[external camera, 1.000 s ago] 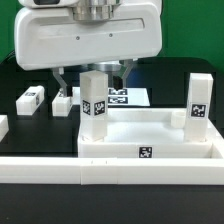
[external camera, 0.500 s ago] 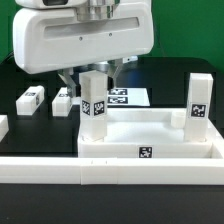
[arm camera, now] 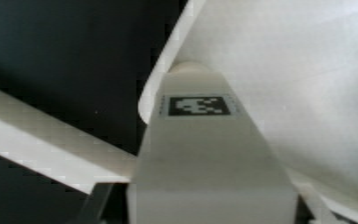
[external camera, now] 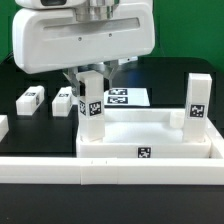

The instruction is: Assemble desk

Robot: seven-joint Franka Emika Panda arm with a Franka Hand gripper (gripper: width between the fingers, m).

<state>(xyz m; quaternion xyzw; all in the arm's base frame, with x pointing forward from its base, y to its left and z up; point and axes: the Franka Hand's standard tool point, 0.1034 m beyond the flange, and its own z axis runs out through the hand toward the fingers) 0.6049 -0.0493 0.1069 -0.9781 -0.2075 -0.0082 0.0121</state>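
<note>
Count, exterior view: one gripper (external camera: pixel 91 80), one tabletop (external camera: pixel 110 150), four legs, one marker board (external camera: pixel 130 97), one border bar (external camera: pixel 60 172).

Gripper: big white body overhead, two dark fingers (external camera: pixel 76 82) reaching down. They are clamped on either side of the top of the held leg (external camera: pixel 92 108).

Legs, four in all: two upright, two lying down.
- The held leg stands upright directly beneath the gripper, at the tabletop's corner on the exterior view's left.
- The second upright leg (external camera: pixel 198 100) stands at the opposite corner, well apart from the gripper toward the exterior view's right.
- Two loose legs lie on the black table (external camera: pixel 30 140), off the gripper's side toward the exterior view's left. The near loose leg (external camera: pixel 65 99) is just beside the fingers; the far loose leg (external camera: pixel 32 99) is further out. They do not touch.
- One more white piece (external camera: pixel 3 125) is cut off by the frame edge; I cannot tell what it is.

Container: the tabletop is a rimmed tray lying below and in front of the gripper. Inside the rim are the two upright legs, one per corner. The front wall carries one tag (external camera: pixel 146 152).

The marker board lies flat behind the gripper and is partly hidden, so its tags cannot be counted. The border bar runs across the front, beyond the tabletop from the gripper.

Wrist view: the held leg (arm camera: pixel 202 165) fills the middle, with one tag (arm camera: pixel 199 105) facing the camera.
</note>
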